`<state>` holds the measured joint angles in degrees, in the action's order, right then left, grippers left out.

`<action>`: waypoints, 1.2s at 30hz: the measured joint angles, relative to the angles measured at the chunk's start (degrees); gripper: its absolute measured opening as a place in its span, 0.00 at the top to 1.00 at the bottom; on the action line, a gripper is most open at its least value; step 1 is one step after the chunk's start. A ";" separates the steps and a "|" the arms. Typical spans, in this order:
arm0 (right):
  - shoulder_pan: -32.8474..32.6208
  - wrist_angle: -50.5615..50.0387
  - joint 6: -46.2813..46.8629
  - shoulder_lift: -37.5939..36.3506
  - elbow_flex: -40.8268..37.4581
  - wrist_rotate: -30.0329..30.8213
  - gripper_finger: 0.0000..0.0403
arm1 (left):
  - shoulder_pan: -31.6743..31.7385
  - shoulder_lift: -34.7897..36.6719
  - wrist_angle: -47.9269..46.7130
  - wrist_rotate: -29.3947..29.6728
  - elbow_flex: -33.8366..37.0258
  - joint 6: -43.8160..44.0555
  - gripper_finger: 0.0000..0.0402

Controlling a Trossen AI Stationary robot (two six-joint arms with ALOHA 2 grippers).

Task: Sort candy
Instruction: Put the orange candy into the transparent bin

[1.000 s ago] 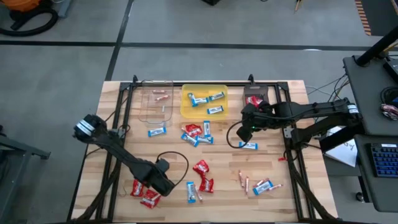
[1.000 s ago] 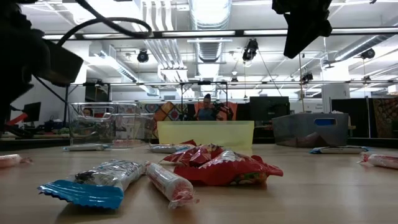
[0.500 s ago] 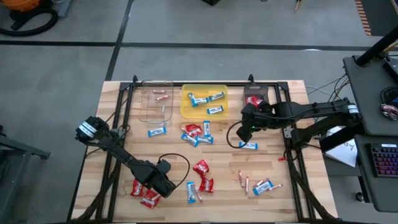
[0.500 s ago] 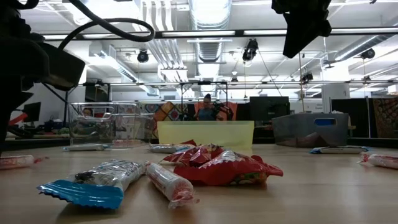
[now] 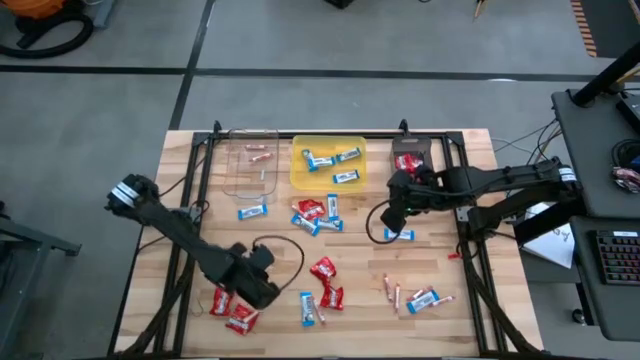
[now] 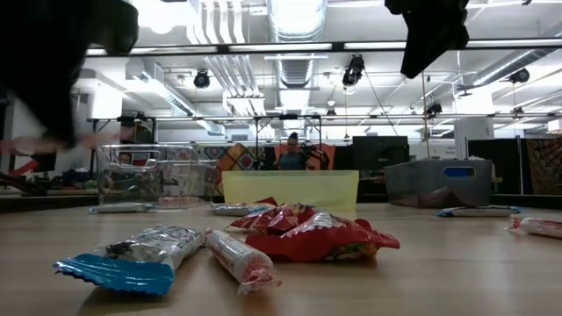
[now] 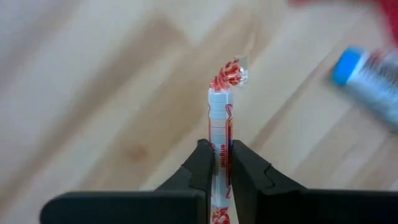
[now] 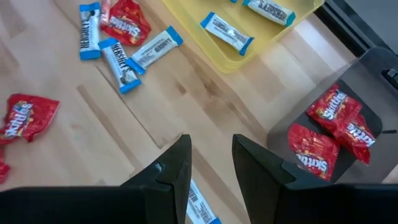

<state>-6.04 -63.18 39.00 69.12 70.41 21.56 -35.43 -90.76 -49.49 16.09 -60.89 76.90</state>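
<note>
Candy lies scattered over the wooden counter [image 5: 440, 210], and three trays stand in a row along its far edge. The yellow tray [image 5: 327, 163] in the middle holds blue-and-white bars, the clear tray [image 5: 250, 165] to its left holds a few pinkish sticks, and the dark tray [image 8: 348, 134] to its right holds red packets. Loose sweets of all three kinds remain on the counter: a mixed cluster just in front of the yellow tray, red packets [image 5: 326, 280] near the middle, and more at the near corners.

The left tool [image 7: 216, 167] sits low over the near left part of the counter, its fingers pressed in on a thin pinkish stick [image 7: 219, 124]. The stick's long axis runs straight out from between the fingers, so it is gripped across its width near one end, with the twisted wrapper end pointing away from the tool. The clear tray lies well away, toward the far edge on the same side, so the left arm is the nearer one for that carry.

The right tool [image 8: 210, 163] hovers near the dark tray, fingers spread with nothing between them, and a blue-and-white bar [image 8: 202, 208] lies on the counter just below it.
</note>
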 joint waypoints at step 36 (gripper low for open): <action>-1.23 5.31 -0.04 -0.02 -1.70 1.03 0.72 | 73.44 14.91 -1.83 -0.49 -0.16 -118.30 0.98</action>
<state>-7.27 -57.87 38.96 69.10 68.71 22.59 38.01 -75.84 -51.33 15.60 -61.06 -41.40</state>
